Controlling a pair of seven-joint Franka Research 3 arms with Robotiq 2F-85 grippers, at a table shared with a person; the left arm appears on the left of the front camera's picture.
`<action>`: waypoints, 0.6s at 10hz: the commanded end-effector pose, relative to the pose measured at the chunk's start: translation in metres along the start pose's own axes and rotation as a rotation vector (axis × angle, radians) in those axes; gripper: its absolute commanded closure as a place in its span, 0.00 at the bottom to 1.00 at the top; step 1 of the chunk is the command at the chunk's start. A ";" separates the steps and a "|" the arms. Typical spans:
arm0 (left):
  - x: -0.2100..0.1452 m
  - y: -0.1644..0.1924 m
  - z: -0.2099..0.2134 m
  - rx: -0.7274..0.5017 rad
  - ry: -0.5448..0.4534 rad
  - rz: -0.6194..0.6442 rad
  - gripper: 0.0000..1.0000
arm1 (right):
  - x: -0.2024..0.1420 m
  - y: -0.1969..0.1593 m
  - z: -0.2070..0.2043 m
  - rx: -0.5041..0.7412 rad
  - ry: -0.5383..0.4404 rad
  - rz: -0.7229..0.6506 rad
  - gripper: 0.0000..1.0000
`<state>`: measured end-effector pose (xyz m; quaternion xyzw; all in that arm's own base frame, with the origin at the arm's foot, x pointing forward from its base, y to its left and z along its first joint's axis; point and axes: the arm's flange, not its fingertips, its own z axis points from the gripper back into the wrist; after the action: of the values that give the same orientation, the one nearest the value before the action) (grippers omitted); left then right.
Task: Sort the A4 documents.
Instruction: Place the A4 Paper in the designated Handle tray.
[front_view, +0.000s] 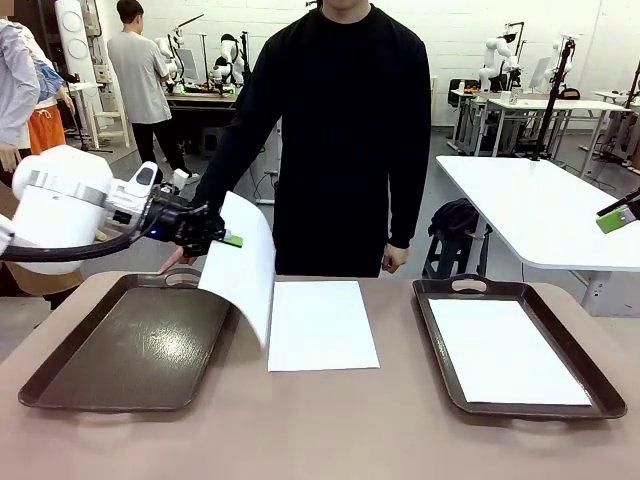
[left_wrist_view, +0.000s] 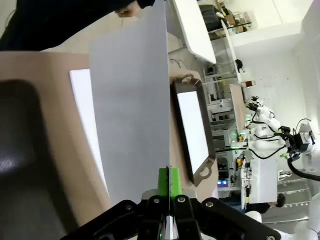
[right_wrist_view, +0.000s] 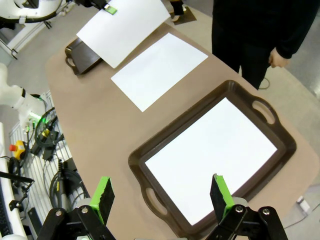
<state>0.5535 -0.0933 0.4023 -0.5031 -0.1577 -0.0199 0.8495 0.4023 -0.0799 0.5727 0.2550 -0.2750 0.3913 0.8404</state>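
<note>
My left gripper (front_view: 228, 240) (left_wrist_view: 169, 182) is shut on the edge of one A4 document (front_view: 245, 265) (left_wrist_view: 130, 110) (right_wrist_view: 122, 30). That sheet hangs curled above the gap between the left tray (front_view: 130, 345) and the table's middle. A second A4 document (front_view: 322, 325) (right_wrist_view: 160, 70) lies flat on the table's middle. A third (front_view: 505, 350) (right_wrist_view: 210, 157) lies inside the right tray (front_view: 440, 340) (right_wrist_view: 137, 157). High over that tray, my right gripper (right_wrist_view: 162, 187) (front_view: 617, 218) stands open with nothing between its fingers.
The left tray's floor is bare. A person in black stands at the far edge, one hand (front_view: 180, 262) at the left tray's far handle and the other (front_view: 394, 258) hanging down. A white table (front_view: 540, 205) stands beyond, at the far right.
</note>
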 end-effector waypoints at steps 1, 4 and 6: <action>-0.024 0.013 0.014 0.061 0.058 0.007 0.99 | 0.000 0.000 -0.001 -0.002 0.000 0.000 0.00; -0.029 0.035 0.065 0.109 0.080 0.041 0.99 | 0.000 0.000 -0.001 -0.002 0.000 0.000 0.00; -0.017 0.060 0.085 0.244 0.118 0.003 0.99 | 0.000 0.000 -0.001 -0.002 0.000 0.000 0.00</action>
<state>0.5184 0.0004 0.3801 -0.4237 -0.1207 -0.0197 0.8975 0.4023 -0.0800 0.5727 0.2550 -0.2750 0.3913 0.8404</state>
